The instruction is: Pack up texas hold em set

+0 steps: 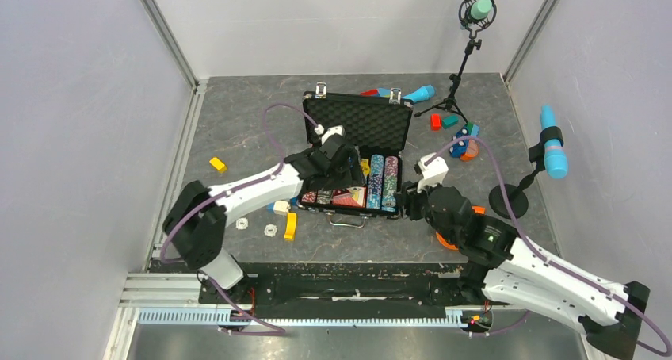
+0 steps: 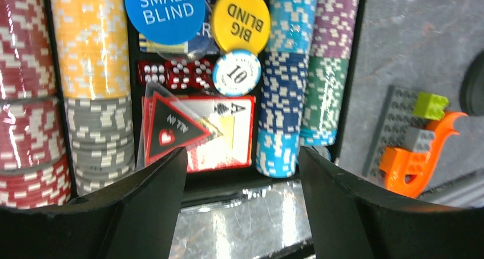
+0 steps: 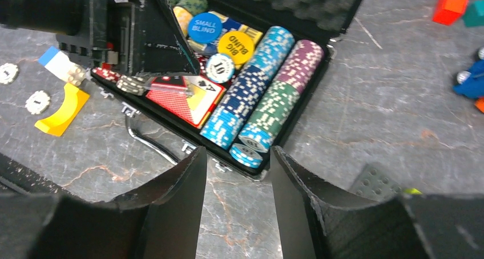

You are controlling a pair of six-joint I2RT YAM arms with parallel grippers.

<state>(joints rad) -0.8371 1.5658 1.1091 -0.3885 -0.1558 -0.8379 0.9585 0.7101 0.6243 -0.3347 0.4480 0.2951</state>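
Observation:
The black briefcase (image 1: 314, 106) lies open mid-table, its foam-lined lid (image 1: 366, 122) propped up at the back. Rows of chips (image 1: 383, 181) fill its right side. My left gripper (image 1: 337, 166) hovers over the case's middle, open and empty. In its wrist view the gripper (image 2: 242, 162) is above the card deck (image 2: 220, 133), red dice (image 2: 177, 73), a "10" chip (image 2: 236, 72), the SMALL BLIND button (image 2: 165, 11) and the BIG BLIND button (image 2: 241, 20). My right gripper (image 3: 238, 156) is open and empty over the table, just before the case's front right corner (image 3: 259, 173). A blue chip (image 3: 246, 154) lies flat at the rows' end.
Two small white round pieces (image 1: 242, 223) (image 1: 270, 230) lie on the table left of the case. Yellow blocks (image 1: 290, 225) (image 1: 217, 164) and a white-blue block (image 1: 278, 207) are near them. Coloured blocks (image 1: 456, 134) and two microphone stands (image 1: 458, 82) (image 1: 507, 197) stand at right. An orange tool (image 2: 416, 156) lies by the case.

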